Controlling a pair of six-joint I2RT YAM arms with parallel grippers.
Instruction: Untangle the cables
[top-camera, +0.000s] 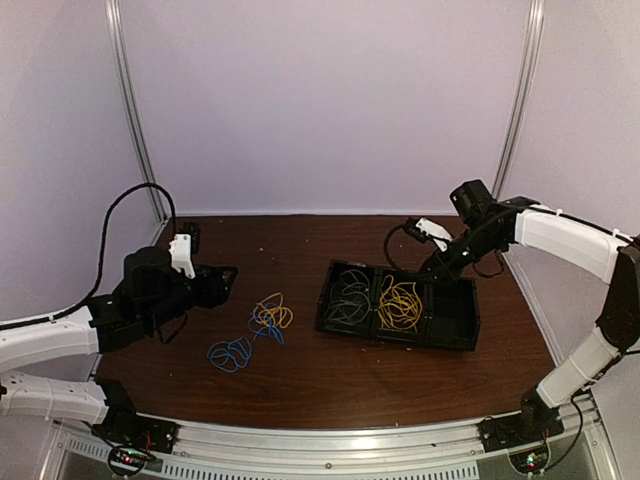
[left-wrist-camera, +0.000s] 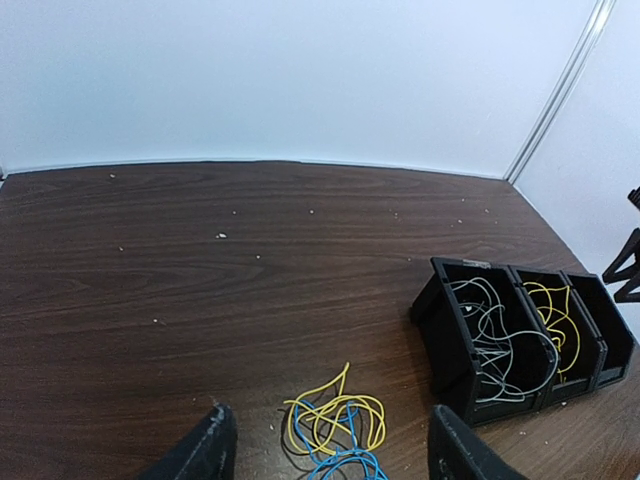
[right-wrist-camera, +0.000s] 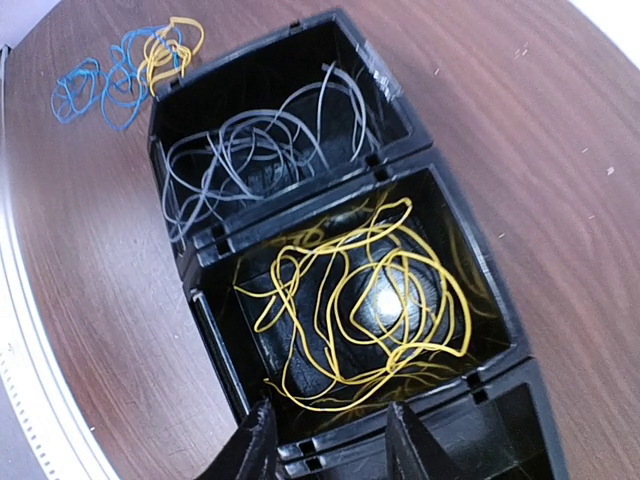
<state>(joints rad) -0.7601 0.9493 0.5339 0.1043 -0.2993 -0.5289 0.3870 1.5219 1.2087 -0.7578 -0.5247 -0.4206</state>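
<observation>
Loose yellow-blue tangle (top-camera: 265, 325) on counter (top-camera: 300, 250). The grey cables (right-wrist-camera: 250, 150) and yellow cable (right-wrist-camera: 350, 300) are in separate bin (top-camera: 420, 338) compartments. Wire looks light, floppy, snag-prone, so pinch one outer loop. Left fingers (left-wrist-camera: 205, 445) spread and empty by the tangle; right fingers (right-wrist-camera: 255, 445) parted and empty over the yellow.

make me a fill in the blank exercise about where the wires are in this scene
1. The black plastic three-compartment bin holds thin yellow wires in its ___ compartment.
2. Pale grey wires fill one end compartment; the opposite end compartment is ___.
3. On the dark wooden table, a small yellow wire loop lies tangled with thin ___ wires.
Missing words: middle; empty; blue.
</observation>
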